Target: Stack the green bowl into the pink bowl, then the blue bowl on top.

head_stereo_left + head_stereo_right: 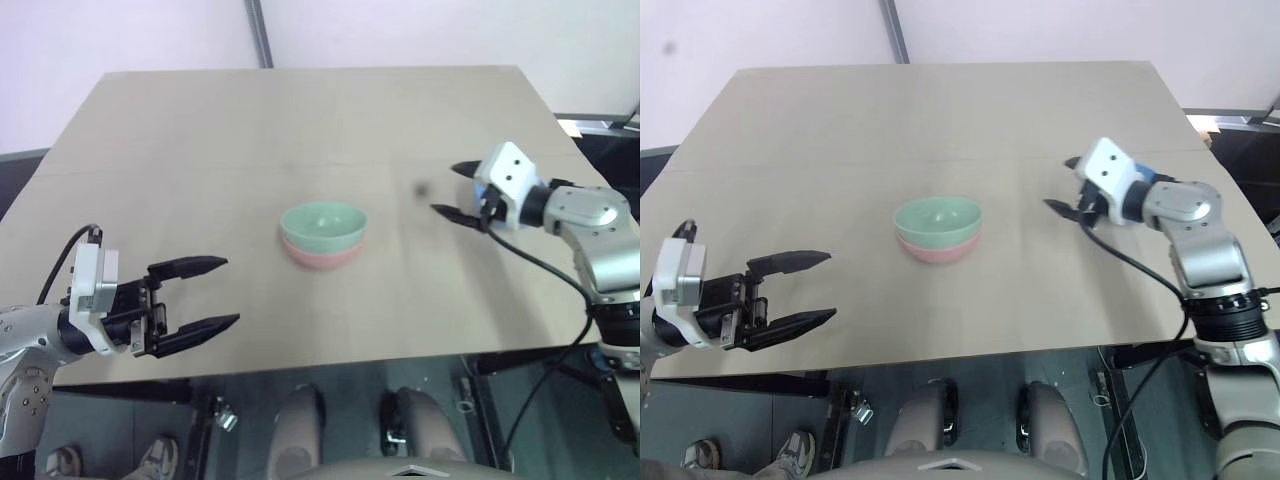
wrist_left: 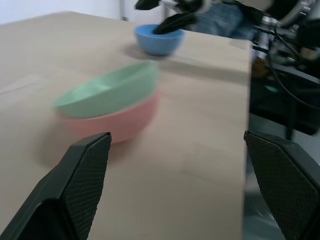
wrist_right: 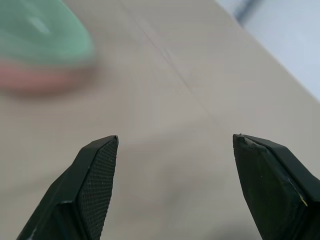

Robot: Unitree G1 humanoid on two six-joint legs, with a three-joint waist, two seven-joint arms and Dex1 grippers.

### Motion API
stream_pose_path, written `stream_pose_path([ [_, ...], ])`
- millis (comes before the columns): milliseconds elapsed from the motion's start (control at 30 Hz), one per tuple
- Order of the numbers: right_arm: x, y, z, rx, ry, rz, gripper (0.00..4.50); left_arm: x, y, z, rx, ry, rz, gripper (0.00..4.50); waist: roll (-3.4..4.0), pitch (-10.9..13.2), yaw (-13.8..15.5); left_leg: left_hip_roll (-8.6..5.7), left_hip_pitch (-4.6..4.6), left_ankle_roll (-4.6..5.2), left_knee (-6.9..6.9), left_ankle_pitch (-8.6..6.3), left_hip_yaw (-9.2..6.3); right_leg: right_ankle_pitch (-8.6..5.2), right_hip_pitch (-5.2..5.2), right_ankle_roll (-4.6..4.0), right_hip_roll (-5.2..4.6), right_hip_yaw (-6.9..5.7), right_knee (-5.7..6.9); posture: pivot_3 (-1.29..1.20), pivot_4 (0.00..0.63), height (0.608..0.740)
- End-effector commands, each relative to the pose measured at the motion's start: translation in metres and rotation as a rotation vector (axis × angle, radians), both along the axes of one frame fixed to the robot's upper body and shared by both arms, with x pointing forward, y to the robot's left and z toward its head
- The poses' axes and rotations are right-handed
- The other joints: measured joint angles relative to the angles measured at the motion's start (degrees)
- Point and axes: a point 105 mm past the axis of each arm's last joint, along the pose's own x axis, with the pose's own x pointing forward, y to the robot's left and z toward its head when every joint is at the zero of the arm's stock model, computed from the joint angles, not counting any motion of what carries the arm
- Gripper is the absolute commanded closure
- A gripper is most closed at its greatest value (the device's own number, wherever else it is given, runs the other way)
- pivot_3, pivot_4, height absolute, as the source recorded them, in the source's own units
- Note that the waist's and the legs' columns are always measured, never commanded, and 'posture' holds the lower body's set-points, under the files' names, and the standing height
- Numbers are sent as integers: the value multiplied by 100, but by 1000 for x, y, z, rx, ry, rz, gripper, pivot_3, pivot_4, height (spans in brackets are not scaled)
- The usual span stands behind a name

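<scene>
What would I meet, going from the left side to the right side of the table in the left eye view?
Left hand, open, at the near left → green bowl nested in the pink bowl, at the middle of the table → right hand, open, at the right.

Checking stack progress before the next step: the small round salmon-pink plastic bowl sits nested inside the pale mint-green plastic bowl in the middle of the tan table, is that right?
Not quite, the order is reversed. The small round pale mint-green plastic bowl sits nested inside the salmon-pink plastic bowl, in the middle of the tan table. The left eye view shows green on top and pink beneath.
</scene>
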Motion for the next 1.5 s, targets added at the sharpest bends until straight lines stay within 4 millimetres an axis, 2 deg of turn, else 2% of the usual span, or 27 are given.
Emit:
stream_pose_path([
  [33, 13, -24, 1, 0, -6, -116, 532, -1, -4, 12, 24, -24, -60, 0, 0, 0, -47, 1, 0, 0, -3, 0, 0, 0, -2, 0, 3, 2, 0, 0, 150, 740],
  [167, 27, -34, -20, 12, 74, -184, 532, 0, -1, 15, 38, -27, -56, 0, 0, 0, -73, 0, -1, 0, -13, 0, 17, 1, -14, 2, 5, 19, -1, 0, 150, 740],
  [200, 32, -37, -26, 24, 95, -206, 744, 0, 0, 15, 38, -29, -54, 0, 0, 0, -70, 0, 0, 0, -13, 0, 22, 2, -15, 2, 6, 24, -1, 0, 150, 740],
  [300, 38, -41, -35, 6, 113, -218, 1789, -2, 0, 16, 41, -31, -49, 0, -1, 0, -60, 0, -3, 0, -17, 0, 26, 2, -18, 2, 5, 27, -5, 0, 150, 740],
  [467, 40, -37, -26, -4, 65, -191, 4216, -4, 5, 15, 40, -32, -9, 0, 0, 0, -54, 0, -5, 0, -27, 0, 32, 2, -22, 2, 5, 31, -14, 0, 150, 740],
  [500, 37, -29, -21, -3, 39, -143, 4462, -4, 6, 15, 33, -36, 4, 0, 0, 0, -53, 0, -3, 0, -29, 0, 32, 2, -21, 2, 5, 31, -16, 0, 150, 740],
  [567, 21, 4, -5, 56, 16, 25, 4462, -3, 9, 13, 9, -42, 43, 0, 1, 1, -55, 0, -4, 0, -32, 0, 34, 2, -22, 2, 5, 32, -17, 0, 150, 740],
  [633, -5, 45, 13, 134, 12, 228, 4462, -3, 12, 10, -8, -35, 72, 0, 1, 1, -85, 3, -2, 0, -37, 0, 39, 3, -26, 2, 9, 40, -16, 0, 150, 740],
  [800, -58, 109, 34, 210, 33, 556, 4462, -3, 17, 5, -20, -31, 121, 0, -1, 0, -39, 10, -2, 0, -40, 0, 40, 3, -32, 0, 17, 40, -13, 0, 150, 740],
  [867, -74, 131, 35, 216, 59, 655, 4462, -2, 18, 3, -26, -25, 134, 0, -3, -1, -31, 7, -3, 0, -38, 0, 42, 4, -29, 0, 10, 38, -16, 0, 150, 740],
  [967, -84, 155, 25, 182, 91, 746, 4462, 0, 19, 0, -30, -17, 151, 0, -9, -5, -27, 7, -3, 0, -32, 0, 41, 4, -24, 2, 5, 34, -17, 0, 150, 740],
  [1100, -85, 170, 9, 141, 126, 794, 4462, 3, 22, 0, -32, -16, 186, 0, -11, -6, -35, 5, -3, 0, -28, 0, 37, 5, -21, -1, 3, 29, -16, 0, 150, 740],
  [1133, -82, 172, 6, 124, 120, 786, 3586, 4, 22, 0, -32, -13, 198, 0, -11, -6, -36, 5, -2, 0, -28, 0, 37, 8, -22, -5, 4, 30, -14, 0, 150, 740],
  [1167, -77, 174, 6, 127, 108, 766, 3287, 5, 24, 0, -19, -19, 218, 0, -11, -6, -37, 6, -2, 0, -28, 0, 36, 8, -22, -6, 5, 30, -13, 0, 150, 740],
  [1233, -71, 175, 8, 138, 84, 740, 2390, 6, 24, -2, -6, -19, 241, 0, -11, -6, -39, 6, -2, 0, -29, 1, 35, 11, -23, -12, 6, 30, -10, 0, 150, 740],
  [1267, -69, 173, 12, 154, 53, 723, 1999, 7, 25, -2, 1, -24, 261, 0, -11, -6, -39, 6, -2, 0, -29, 1, 35, 11, -23, -12, 7, 30, -10, 0, 150, 740],
  [1300, -66, 172, 18, 181, 19, 701, 1369, 9, 27, -2, 4, -31, 286, 0, -11, -6, -38, 6, -2, -1, -29, 1, 35, 13, -23, -16, 7, 30, -10, 0, 150, 740],
  [1333, -66, 170, 27, 227, -7, 686, 1063, 9, 27, -2, -7, -27, 299, 0, -11, -6, -38, 6, -3, 0, -29, 0, 36, 14, -23, -17, 6, 30, -10, 0, 150, 740],
  [1400, -71, 162, 38, 278, -21, 686, 55, 10, 27, -3, 9, -56, 316, 0, -12, -7, -31, 6, -4, -1, -29, 0, 36, 16, -23, -19, 6, 30, -11, 0, 150, 740],
  [1500, -84, 146, 44, 306, -21, 696, 55, 12, 28, -2, -56, -64, 359, 0, -14, -8, -11, 4, -5, -1, -29, 0, 35, 16, -21, -19, 2, 28, -14, 0, 150, 740],
])
